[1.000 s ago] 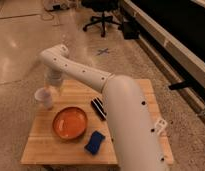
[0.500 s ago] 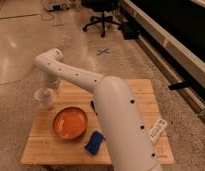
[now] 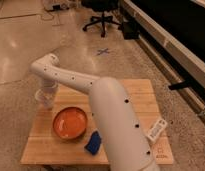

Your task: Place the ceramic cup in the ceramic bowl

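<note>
Arching forward, the arm [image 3: 78, 81] points its pincer [image 3: 46, 93] down at the ceramic cup [image 3: 45, 102].

- Gripper [image 3: 47, 93] is at the rear left of the wooden table [image 3: 146, 92], down on the ceramic cup [image 3: 45, 103]; I cannot separate their outlines.
- Arm [image 3: 116, 120] hides the table's middle, and its base runs off the lower edge.
- Blue object [image 3: 93, 143] is partly behind the arm; I cannot identify it.
- Office chair [image 3: 102, 19] is cut off at the top.
</note>
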Controlling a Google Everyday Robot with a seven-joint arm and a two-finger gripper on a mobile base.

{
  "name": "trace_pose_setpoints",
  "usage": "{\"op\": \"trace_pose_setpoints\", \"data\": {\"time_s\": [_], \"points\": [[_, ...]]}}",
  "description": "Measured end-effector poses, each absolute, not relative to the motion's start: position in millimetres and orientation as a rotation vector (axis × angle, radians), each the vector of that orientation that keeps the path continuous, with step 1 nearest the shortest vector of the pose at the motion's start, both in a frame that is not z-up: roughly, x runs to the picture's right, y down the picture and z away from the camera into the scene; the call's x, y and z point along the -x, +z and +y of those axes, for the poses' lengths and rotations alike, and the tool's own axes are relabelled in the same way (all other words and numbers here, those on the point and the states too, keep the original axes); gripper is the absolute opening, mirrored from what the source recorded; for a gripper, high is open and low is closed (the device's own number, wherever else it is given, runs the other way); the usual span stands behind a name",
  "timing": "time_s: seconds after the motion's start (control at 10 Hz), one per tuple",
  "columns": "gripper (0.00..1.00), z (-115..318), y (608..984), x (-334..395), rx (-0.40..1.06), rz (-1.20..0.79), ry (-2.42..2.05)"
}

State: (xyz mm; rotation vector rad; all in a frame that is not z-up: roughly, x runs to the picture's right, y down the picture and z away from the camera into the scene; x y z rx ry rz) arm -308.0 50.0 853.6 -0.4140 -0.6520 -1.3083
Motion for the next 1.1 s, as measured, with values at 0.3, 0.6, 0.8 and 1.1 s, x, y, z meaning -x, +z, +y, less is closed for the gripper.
{"op": "trace_pose_setpoints", "data": {"time_s": [0.3,0.6,0.8,1.1], "points": [[0.0,50.6,830.3,304.0,0.414,-0.714,-1.288],[0.0,30.5,794.5,270.9,0.371,-0.76,-1.238],[0.0,23.7,780.8,239.7,0.364,-0.758,-1.216],[0.0,28.5,761.7,183.6,0.386,-0.746,-1.18]]}}
